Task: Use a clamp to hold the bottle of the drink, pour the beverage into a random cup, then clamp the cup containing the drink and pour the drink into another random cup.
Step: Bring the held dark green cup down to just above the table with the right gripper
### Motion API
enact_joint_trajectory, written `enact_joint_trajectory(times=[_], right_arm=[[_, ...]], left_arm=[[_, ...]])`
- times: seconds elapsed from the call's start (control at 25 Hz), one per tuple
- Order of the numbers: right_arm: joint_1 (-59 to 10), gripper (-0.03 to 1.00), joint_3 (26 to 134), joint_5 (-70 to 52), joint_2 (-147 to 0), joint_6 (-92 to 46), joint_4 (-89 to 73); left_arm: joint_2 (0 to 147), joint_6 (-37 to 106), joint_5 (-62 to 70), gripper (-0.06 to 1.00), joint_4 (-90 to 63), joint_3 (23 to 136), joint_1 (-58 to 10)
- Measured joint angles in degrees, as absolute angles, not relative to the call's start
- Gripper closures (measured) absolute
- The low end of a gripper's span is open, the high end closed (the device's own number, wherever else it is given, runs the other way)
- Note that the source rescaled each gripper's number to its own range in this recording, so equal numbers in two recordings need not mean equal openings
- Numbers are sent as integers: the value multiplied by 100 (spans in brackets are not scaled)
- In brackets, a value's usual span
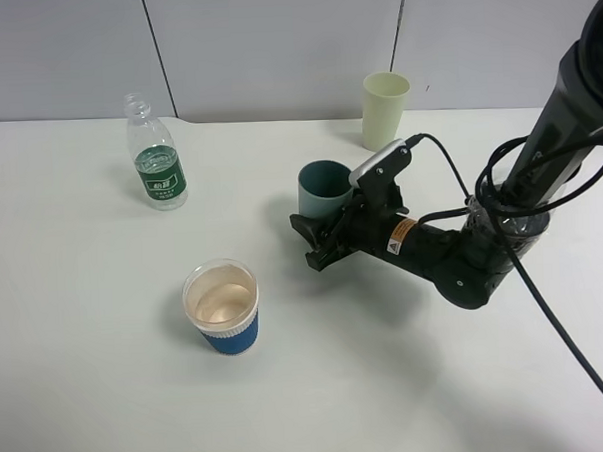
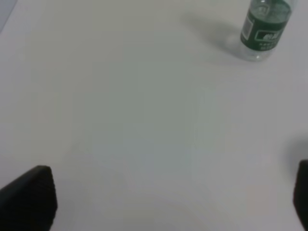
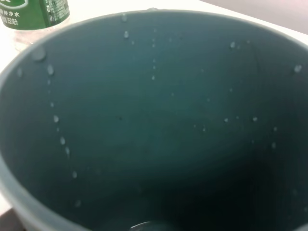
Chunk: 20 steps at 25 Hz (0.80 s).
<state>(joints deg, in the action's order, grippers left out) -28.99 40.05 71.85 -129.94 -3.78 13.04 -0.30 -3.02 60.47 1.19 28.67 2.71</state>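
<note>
On the white tabletop (image 1: 109, 395) the right arm's black gripper (image 1: 317, 247) lies low and reaches toward the middle, its jaws closed around the lower wall of the dull teal smooth plastic tumbler (image 1: 324, 188), which stands upright at the centre of the table. The right wrist view looks straight into that tumbler (image 3: 154, 125): its dark inside wall is dotted with clear droplets, and only a small glint of liquid shows at the very bottom. In front of it and to the left, well apart, stands the short paper cup with a blue ribbed sleeve and white rim band (image 1: 222, 307), upright, with clear colourless liquid (image 1: 222, 302) lying over its tan inside. The small clear plastic bottle with a dark green label (image 1: 156, 164) stands upright and uncapped toward the far left of the table, apart from both cups; it looks nearly empty. A taller pale yellow-green tumbler (image 1: 385, 109) stands upright near the back wall, behind the teal one. The left gripper's jaws are spread wide, only its dark fingertips (image 2: 29, 199) showing at the edges of the left wrist view, above bare table with the bottle (image 2: 263, 29) well beyond them and nothing between them.
</note>
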Motion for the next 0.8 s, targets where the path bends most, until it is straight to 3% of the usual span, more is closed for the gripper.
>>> enact_joint_trajectory(times=[0.16,0.2,0.32,0.4,0.48,0.8], right_arm=[[-2899,97,4005,7185,-12994,-378,1473],[-2899,91,4005,7167,-12994,-378,1494],[-2899,52,4005,7001,-13007,-370,1535],[-2899,40,4005,6987,-12935,-370,1535],[-2899,35,4005,6973,-12806,-370,1530],[-2899,33,3352,6968,-11881,-365,1305]], left_arm=[[-30,-302,6047,-5,119,2867,271],[-30,-302,6047,-5,119,2867,271],[-30,-302,6047,-5,119,2867,271],[-30,-302,6047,-5,119,2867,271],[-30,-302,6047,-5,119,2867,271],[-30,-302,6047,-5,119,2867,271]])
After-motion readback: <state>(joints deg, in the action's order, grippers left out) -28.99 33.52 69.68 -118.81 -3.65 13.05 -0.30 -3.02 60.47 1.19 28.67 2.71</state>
